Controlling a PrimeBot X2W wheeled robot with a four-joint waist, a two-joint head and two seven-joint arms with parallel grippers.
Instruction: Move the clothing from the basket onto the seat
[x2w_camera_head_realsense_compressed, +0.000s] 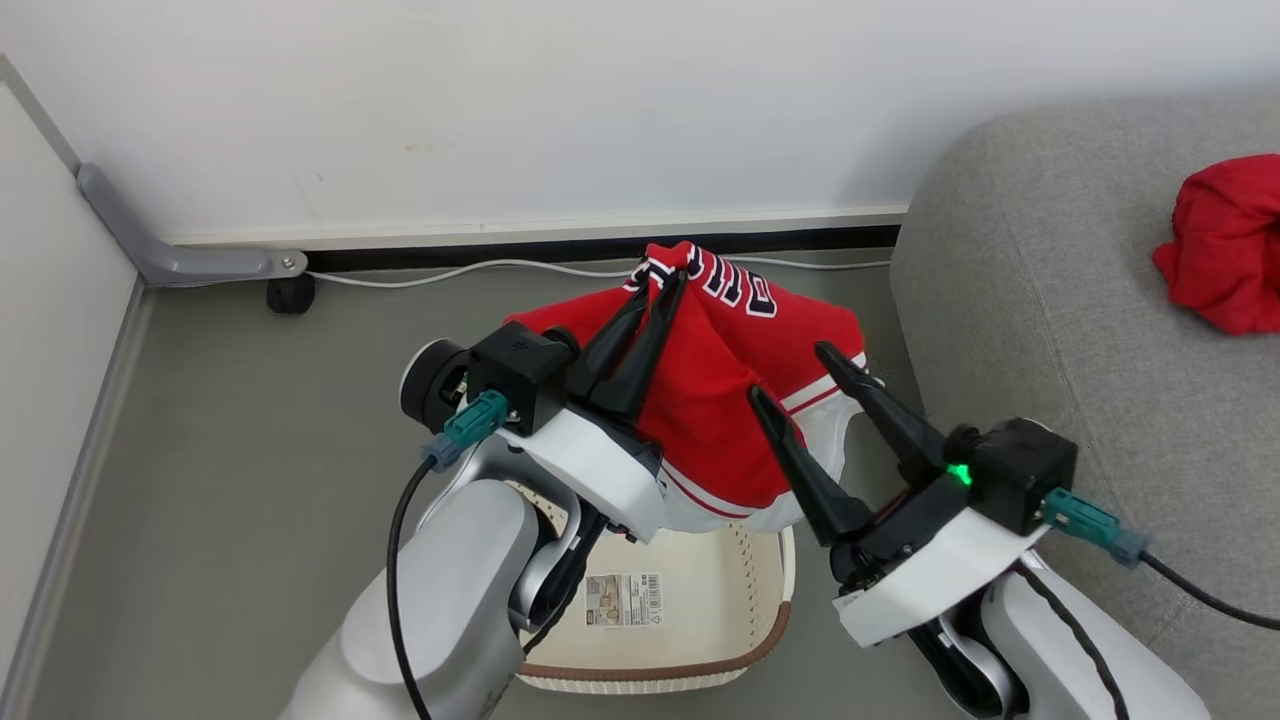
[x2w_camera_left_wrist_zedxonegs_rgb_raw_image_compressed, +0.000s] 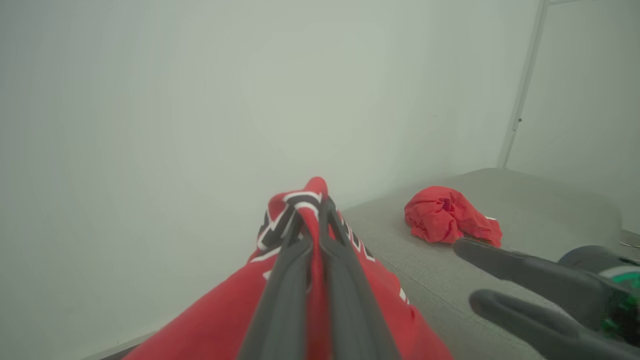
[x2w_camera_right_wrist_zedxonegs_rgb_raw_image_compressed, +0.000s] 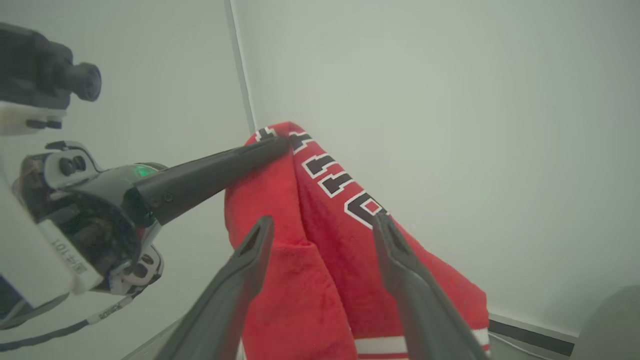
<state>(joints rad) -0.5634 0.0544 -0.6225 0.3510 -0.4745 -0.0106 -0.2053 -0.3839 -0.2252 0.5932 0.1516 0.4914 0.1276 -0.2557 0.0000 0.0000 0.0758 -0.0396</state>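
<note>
A red jersey (x2w_camera_head_realsense_compressed: 715, 395) with white stripes and black-white lettering hangs above the cream basket (x2w_camera_head_realsense_compressed: 700, 640), pinched at its top fold by my left gripper (x2w_camera_head_realsense_compressed: 672, 283), which is shut on it. The left wrist view has the same jersey (x2w_camera_left_wrist_zedxonegs_rgb_raw_image_compressed: 300, 280) draped around that gripper (x2w_camera_left_wrist_zedxonegs_rgb_raw_image_compressed: 310, 207). My right gripper (x2w_camera_head_realsense_compressed: 790, 372) stands open just right of the hanging cloth, its fingers apart beside the jersey (x2w_camera_right_wrist_zedxonegs_rgb_raw_image_compressed: 320, 260); the gripper (x2w_camera_right_wrist_zedxonegs_rgb_raw_image_compressed: 325, 220) holds nothing. Another red garment (x2w_camera_head_realsense_compressed: 1225, 240) lies crumpled on the grey seat (x2w_camera_head_realsense_compressed: 1050, 320) at the right, also seen as a red heap (x2w_camera_left_wrist_zedxonegs_rgb_raw_image_compressed: 447, 220).
A white wall and skirting run along the back, with a white cable (x2w_camera_head_realsense_compressed: 450, 272) on the grey floor. A grey bracket (x2w_camera_head_realsense_compressed: 170, 255) and a dark caster (x2w_camera_head_realsense_compressed: 290, 293) sit in the left corner. The basket bears a label sticker (x2w_camera_head_realsense_compressed: 625, 600).
</note>
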